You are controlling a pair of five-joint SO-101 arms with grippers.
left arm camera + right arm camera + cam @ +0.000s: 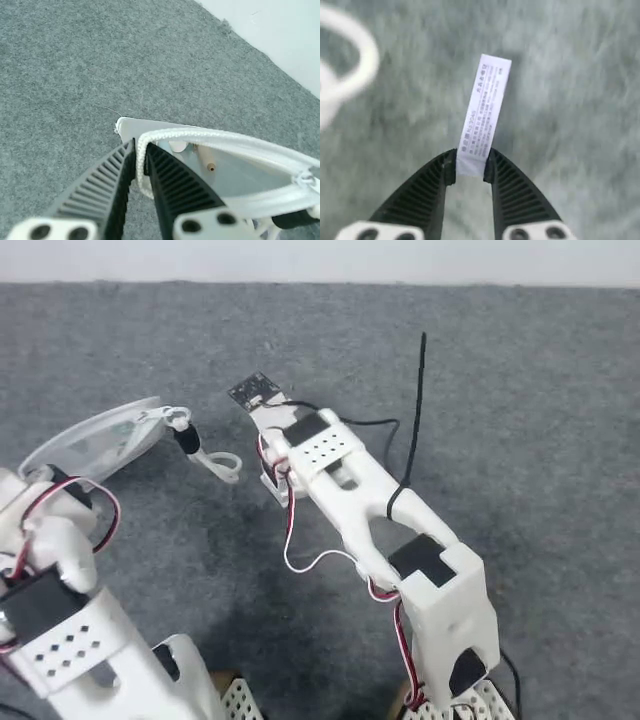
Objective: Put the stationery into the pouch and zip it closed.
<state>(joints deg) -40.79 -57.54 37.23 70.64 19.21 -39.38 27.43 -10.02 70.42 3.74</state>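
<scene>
On the grey carpet (520,390) at the far left of the high view, your pouch (105,440) is partly covered: its near end disappears behind the left arm. Its long axis runs from there toward the table's middle, and that far end points at the right arm, finishing in a black tab (187,441) and a white loop (226,466).

Your left gripper (140,148) is pinched tight on the pouch (240,172), with the white zip edge (200,134) between its ribbed fingers. The frame edge cuts off the rest of the pouch. Through the cloudy wall you can make out a thin wooden stick (206,159), its tip pointing away from the gripper, and a pale rounded shape beside it that is too vague to identify.

Your right gripper (470,155) is clamped on one end of a white printed strip (485,107). The strip's long axis reaches straight out past the fingertips, over the carpet. You cannot tell whether it is joined to anything. The loop (357,55) beside it is blurred and cut off. From above, the right arm's own wrist (320,450) hides those fingers.
</scene>
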